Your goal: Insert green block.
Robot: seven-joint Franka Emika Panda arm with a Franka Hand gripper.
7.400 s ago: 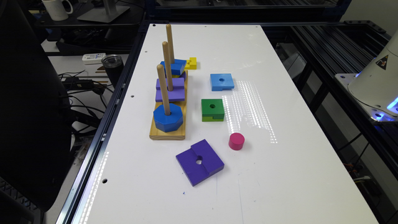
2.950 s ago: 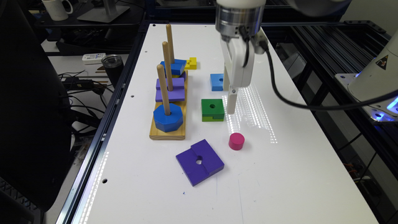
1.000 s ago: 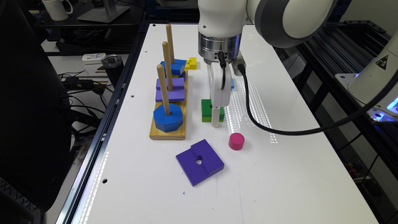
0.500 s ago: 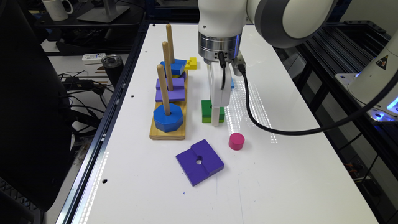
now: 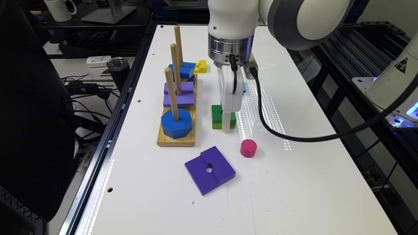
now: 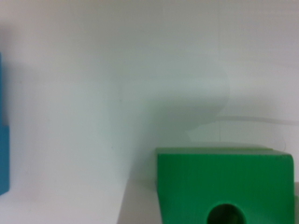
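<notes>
The green block (image 5: 216,116) rests on the white table to the exterior view's right of the wooden peg stand (image 5: 176,139). My gripper (image 5: 226,126) is lowered straight onto it, its white tip against the block's near right side. From the wrist, the green block (image 6: 224,182) and its round hole show close up. The stand holds three upright pegs: a blue octagon (image 5: 176,125) on the nearest, purple squares (image 5: 182,94) on the middle one, a blue piece (image 5: 184,70) on the farthest.
A large purple square (image 5: 210,169) and a pink cylinder (image 5: 248,148) lie nearer the camera than the green block. A light-blue square (image 6: 3,154) sits just behind the gripper, and a yellow piece (image 5: 200,66) lies by the far peg. A black cable (image 5: 294,137) hangs at the right.
The arm came in over the table and lowered onto the green block. Over the last second it has held still, and the block has not moved.
</notes>
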